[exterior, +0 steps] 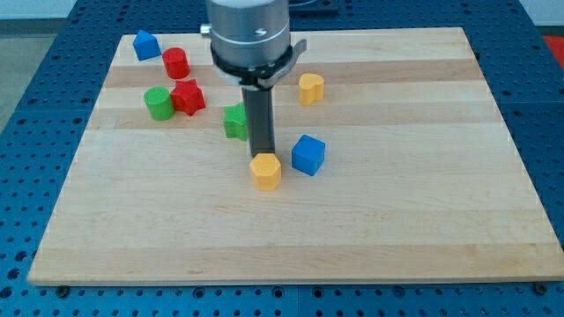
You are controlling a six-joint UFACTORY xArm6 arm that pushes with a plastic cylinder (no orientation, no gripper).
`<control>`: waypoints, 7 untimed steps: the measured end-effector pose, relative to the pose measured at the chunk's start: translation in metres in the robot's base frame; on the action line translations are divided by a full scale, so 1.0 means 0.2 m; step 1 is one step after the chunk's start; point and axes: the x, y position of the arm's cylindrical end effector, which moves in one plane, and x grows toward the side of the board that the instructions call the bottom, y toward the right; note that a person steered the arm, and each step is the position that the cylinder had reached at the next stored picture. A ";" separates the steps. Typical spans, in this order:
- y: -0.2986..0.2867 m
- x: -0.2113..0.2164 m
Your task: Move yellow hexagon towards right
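Observation:
The yellow hexagon [265, 171] lies near the middle of the wooden board [291, 238]. My dark rod comes down from the grey arm housing at the view's top, and my tip [262, 156] sits right at the hexagon's upper edge, touching or almost touching it. A blue cube [308, 155] stands just to the right of the hexagon, a little higher in the view, with a small gap between them.
A green block [235, 121] sits just left of the rod. A yellow block [310, 88] lies up and to the right. At the upper left are a red star-like block [188, 97], a green cylinder [159, 103], a red block [176, 62] and a blue block [145, 45].

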 end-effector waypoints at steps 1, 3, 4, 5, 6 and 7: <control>-0.01 0.19; -0.18 0.25; -0.33 0.32; -0.26 0.40; -0.03 0.41; 0.18 0.41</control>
